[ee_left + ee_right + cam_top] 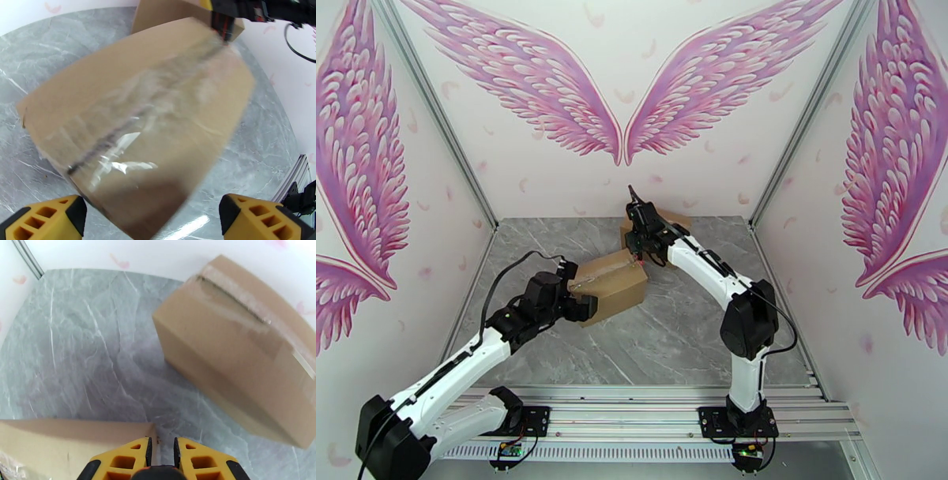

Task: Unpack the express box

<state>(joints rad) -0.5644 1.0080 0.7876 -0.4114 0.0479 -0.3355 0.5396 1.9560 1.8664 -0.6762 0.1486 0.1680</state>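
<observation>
Left pincer (152,211) wide open astride taped box (146,114); right pincer (161,447) nearly closed, hold unclear

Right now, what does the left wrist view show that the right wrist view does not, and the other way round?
Left wrist: the taped top of the near box, the right hand at its far end, and the open left hand. Right wrist: the far box up close, a dark line along its tape, and the right hand's nearly closed fingers. Both: the two boxes and the grey marble table.
</observation>
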